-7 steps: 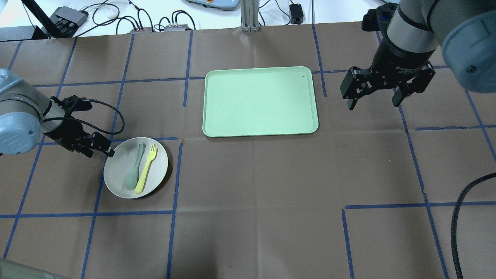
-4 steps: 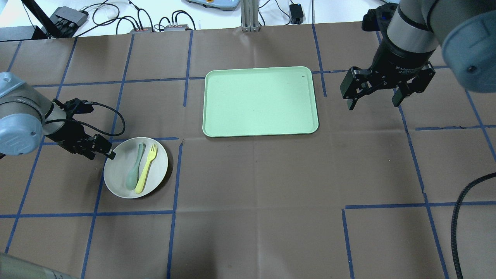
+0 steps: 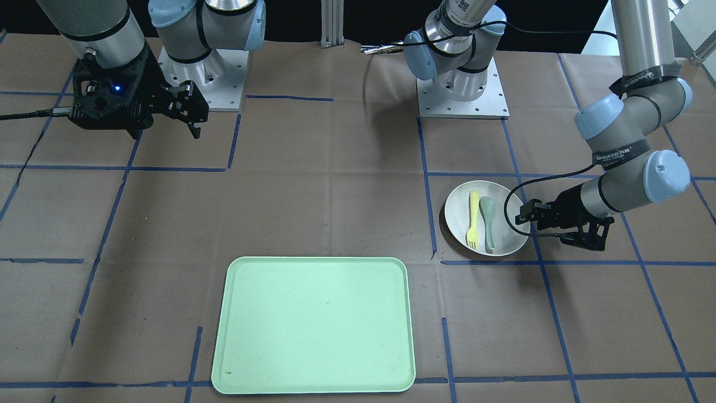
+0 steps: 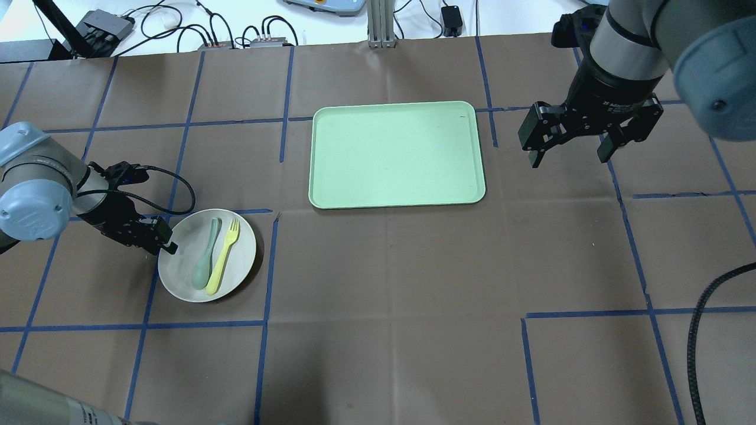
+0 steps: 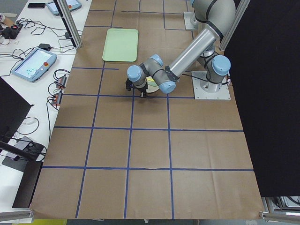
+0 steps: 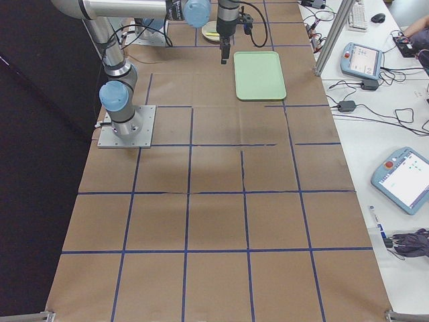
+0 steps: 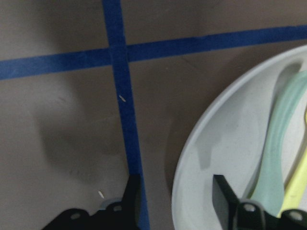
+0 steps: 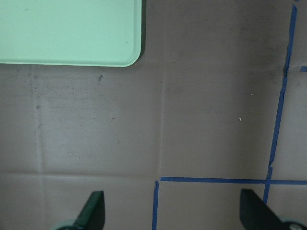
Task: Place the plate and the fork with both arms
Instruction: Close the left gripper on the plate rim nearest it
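The off-white plate lies at the table's left, with the yellow fork and a grey-green spoon side by side on it. My left gripper is low at the plate's left rim and open. In the left wrist view one finger stands outside the plate and the other inside it, close to the spoon. The front view shows the same gripper at the plate. My right gripper hangs open and empty to the right of the tray.
A mint-green tray lies at the table's far middle; its corner shows in the right wrist view. Brown paper with blue tape lines covers the table. Cables and boxes lie beyond the far edge.
My left gripper has shifted a little toward the robot along the plate's left rim, with its fingers now astride the rim. The right arm has stayed still.
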{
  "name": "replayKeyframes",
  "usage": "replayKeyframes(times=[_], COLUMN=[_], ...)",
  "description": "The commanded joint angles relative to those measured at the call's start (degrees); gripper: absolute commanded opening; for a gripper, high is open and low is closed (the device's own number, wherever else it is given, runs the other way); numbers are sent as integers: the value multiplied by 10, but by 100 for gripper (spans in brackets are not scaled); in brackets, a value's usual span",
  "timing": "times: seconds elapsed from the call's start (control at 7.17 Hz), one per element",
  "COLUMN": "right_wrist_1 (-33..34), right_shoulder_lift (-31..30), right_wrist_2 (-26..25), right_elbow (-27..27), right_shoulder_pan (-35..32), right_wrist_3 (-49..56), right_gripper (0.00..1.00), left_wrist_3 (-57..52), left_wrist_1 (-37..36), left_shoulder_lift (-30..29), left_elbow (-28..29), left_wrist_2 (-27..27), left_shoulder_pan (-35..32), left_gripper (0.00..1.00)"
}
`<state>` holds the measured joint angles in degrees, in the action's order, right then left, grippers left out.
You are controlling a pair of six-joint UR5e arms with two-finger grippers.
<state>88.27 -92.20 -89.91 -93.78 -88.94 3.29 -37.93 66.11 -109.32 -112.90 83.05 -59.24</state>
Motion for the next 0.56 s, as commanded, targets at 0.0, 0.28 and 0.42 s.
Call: replayKeyframes(times=[0.0,0.28,0.42], right_wrist_1=[1,1,1], right_shoulder_lift=[0,0,0], right_wrist_2=[0,0,0], right_elbow=[0,0,0], right_shoulder_pan=[0,0,0], right_wrist_3=[0,0,0], right_gripper=[100,100,100], left_wrist_3=[0,1,1], left_wrist_1=[3,3,3], left_shoulder_lift=[-1,-1,-2], left_elbow=[0,0,0], left_wrist_2=[-14,-14,-14], left_shoulder_pan=[0,0,0], left_gripper=[34,30,27])
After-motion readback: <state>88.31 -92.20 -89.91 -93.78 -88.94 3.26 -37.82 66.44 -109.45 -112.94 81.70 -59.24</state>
